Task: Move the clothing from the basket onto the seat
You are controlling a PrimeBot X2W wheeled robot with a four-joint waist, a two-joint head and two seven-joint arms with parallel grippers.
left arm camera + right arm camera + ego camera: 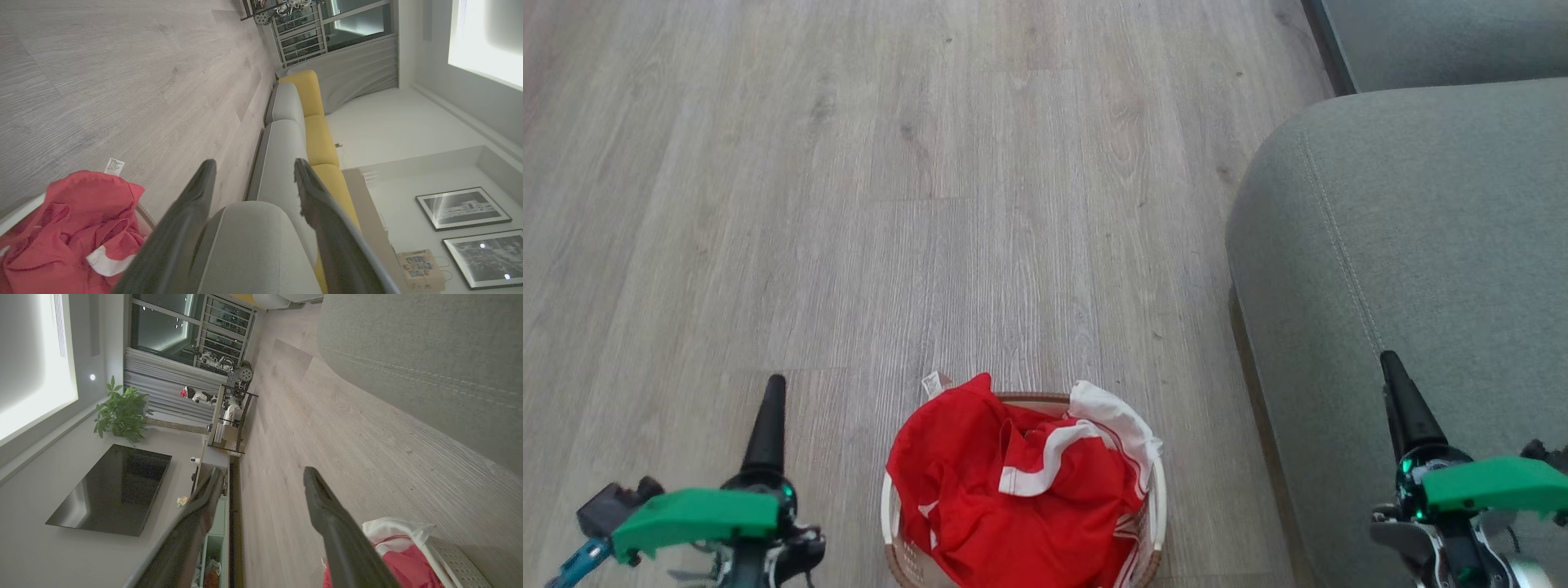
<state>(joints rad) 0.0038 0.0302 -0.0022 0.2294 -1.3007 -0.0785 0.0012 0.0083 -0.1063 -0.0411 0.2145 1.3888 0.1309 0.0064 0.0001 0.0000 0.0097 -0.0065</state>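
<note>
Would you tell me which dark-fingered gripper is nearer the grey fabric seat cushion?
The right gripper: it overlaps the grey seat in the head view, while the left gripper sits beyond the cream plastic basket.

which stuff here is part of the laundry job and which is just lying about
Job: clothing, basket, seat.
Lying about: plant, dark screen, framed pictures, yellow cushions.

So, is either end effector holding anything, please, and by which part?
Nothing is held: the left end effector and right end effector are both open and empty; the clothing lies in the basket.
</note>
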